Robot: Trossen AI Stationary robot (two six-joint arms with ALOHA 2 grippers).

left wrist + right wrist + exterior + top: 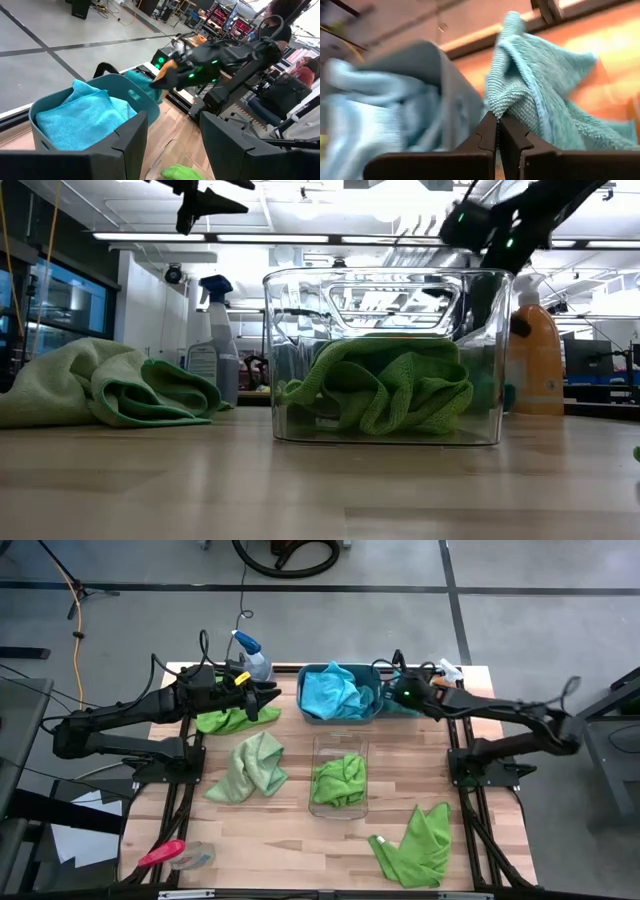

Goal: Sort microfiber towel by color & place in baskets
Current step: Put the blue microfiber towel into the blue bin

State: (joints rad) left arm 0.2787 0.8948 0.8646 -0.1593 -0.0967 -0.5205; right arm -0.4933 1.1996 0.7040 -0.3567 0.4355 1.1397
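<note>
The teal tub (372,712) at the table's far middle holds a turquoise towel (330,690). My right gripper (392,693) is shut on a second turquoise towel (540,85) just outside the tub's right wall (437,75). My left gripper (268,695) hovers open left of the tub, above a lime green towel (228,721) lying on the table; nothing is between its fingers (127,135). The clear bin (340,745) in the middle holds a green towel (340,780). Further green towels lie flat at the left (250,768) and near right (415,845). My right gripper pinches a raised fold of the turquoise towel (502,102) between its two fingertips, slanting down from the table's right side. The rest of the cloth spreads out slack beyond the fingers, beside the tub's right wall. Whether its lower end lies on the table I cannot tell.
A spray bottle (250,650) stands at the far edge behind my left gripper, another (447,670) at the far right. A red-handled tool (160,854) lies at the near left corner. People sit in the room beyond the table (280,30).
</note>
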